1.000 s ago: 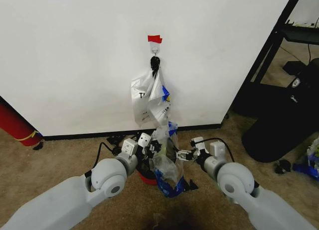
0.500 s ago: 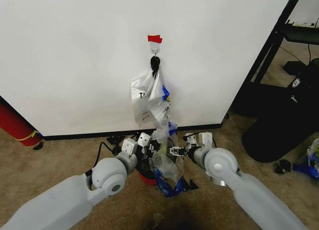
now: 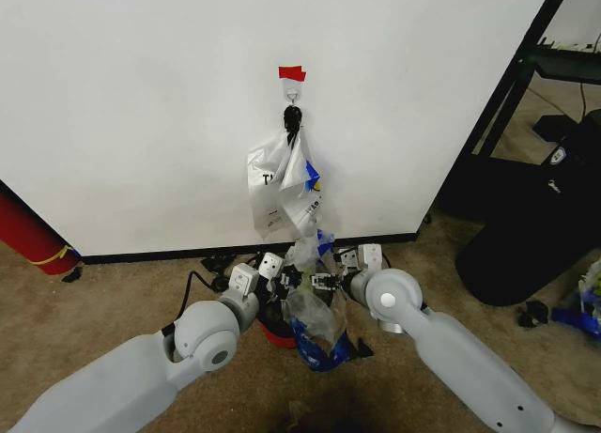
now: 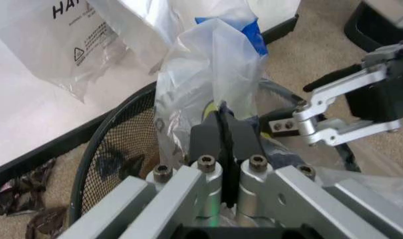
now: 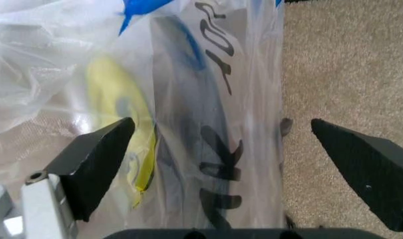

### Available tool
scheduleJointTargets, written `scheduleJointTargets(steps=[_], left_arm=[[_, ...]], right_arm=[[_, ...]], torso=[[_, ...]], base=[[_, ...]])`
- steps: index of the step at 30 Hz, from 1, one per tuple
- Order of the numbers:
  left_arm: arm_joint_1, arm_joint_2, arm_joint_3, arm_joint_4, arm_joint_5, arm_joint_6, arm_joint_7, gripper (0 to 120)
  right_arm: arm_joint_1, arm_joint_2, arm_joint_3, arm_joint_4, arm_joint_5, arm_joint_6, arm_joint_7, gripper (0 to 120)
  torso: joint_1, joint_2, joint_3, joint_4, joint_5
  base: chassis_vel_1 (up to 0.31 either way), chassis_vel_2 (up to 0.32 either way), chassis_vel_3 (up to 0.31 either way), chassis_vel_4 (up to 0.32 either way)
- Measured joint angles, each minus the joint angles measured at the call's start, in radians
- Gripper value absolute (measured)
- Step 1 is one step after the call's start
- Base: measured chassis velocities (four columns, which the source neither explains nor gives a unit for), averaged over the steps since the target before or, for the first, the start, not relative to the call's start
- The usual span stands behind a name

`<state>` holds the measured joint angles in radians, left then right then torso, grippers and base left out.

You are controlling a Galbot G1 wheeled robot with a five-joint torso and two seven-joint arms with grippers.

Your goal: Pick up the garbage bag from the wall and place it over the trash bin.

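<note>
The garbage bag, thin and translucent with a yellow smiley and blue patches, stands bunched over the trash bin, a black mesh basket with a red base, at the foot of the wall. My left gripper is shut on the bag's upper edge; the left wrist view has its fingers pinching the plastic above the bin's rim. My right gripper is open just right of the bag. In the right wrist view the bag lies between its spread fingers.
A whiter bag hangs from the hook under red tape. A red cylinder leans at the left. A black rack and a black rounded object stand at the right. Dark scraps lie by the baseboard.
My right arm has swung left, bringing its open gripper up to the bag. The left gripper and the bag have stayed put.
</note>
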<state>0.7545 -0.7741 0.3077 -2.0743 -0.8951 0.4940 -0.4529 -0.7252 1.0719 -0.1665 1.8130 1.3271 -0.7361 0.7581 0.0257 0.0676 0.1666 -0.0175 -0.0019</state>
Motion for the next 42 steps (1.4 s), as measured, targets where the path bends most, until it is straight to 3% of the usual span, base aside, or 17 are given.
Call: scheduleJointTargets(steps=[12, 17, 19, 23, 25, 39, 42], left_arm=[[0.003, 0.004, -0.004, 0.001, 0.005, -0.006, 0.0, 0], [0.005, 0.005, -0.006, 0.003, 0.006, -0.007, 0.0, 0], [0.008, 0.007, -0.008, 0.005, 0.007, -0.008, -0.001, 0], [0.01, 0.01, -0.01, 0.006, 0.007, -0.009, -0.002, 0], [0.011, 0.012, -0.011, 0.008, 0.007, -0.01, -0.004, 0], [0.009, 0.034, -0.04, 0.001, -0.006, -0.009, -0.023, 0], [0.024, 0.058, -0.089, -0.019, -0.029, -0.006, -0.039, 0]], right_arm=[[-0.017, 0.004, -0.007, 0.003, -0.001, 0.002, 0.011, 54], [-0.018, 0.004, -0.003, 0.001, 0.001, 0.002, 0.012, 41], [-0.021, 0.005, -0.003, -0.002, 0.0, 0.002, 0.015, 29], [-0.025, 0.01, 0.003, -0.003, -0.002, 0.003, 0.017, 20], [-0.034, 0.011, 0.009, -0.002, -0.009, 0.003, 0.017, 5], [-0.103, 0.012, 0.078, 0.048, -0.055, 0.005, -0.032, 1], [-0.151, 0.007, 0.129, 0.081, -0.081, 0.006, -0.07, 1]], torso=[[0.0, 0.0, 0.0, 0.0, 0.0], [0.0, 0.0, 0.0, 0.0, 0.0], [0.0, 0.0, 0.0, 0.0, 0.0], [0.0, 0.0, 0.0, 0.0001, 0.0], [0.0, 0.0, 0.0, 0.0, 0.0], [0.0, 0.0, 0.0, 0.0, -0.0001], [0.0, 0.0, 0.0, 0.0, 0.0]], base=[[0.0, 0.0, 0.0, 0.0], [0.0, 0.0, 0.0, 0.0], [0.0, 0.0, 0.0, 0.0], [0.0, 0.0, 0.0, 0.0], [0.0, 0.0, 0.0, 0.0], [0.0, 0.0, 0.0, 0.0], [0.0, 0.0, 0.0, 0.0]])
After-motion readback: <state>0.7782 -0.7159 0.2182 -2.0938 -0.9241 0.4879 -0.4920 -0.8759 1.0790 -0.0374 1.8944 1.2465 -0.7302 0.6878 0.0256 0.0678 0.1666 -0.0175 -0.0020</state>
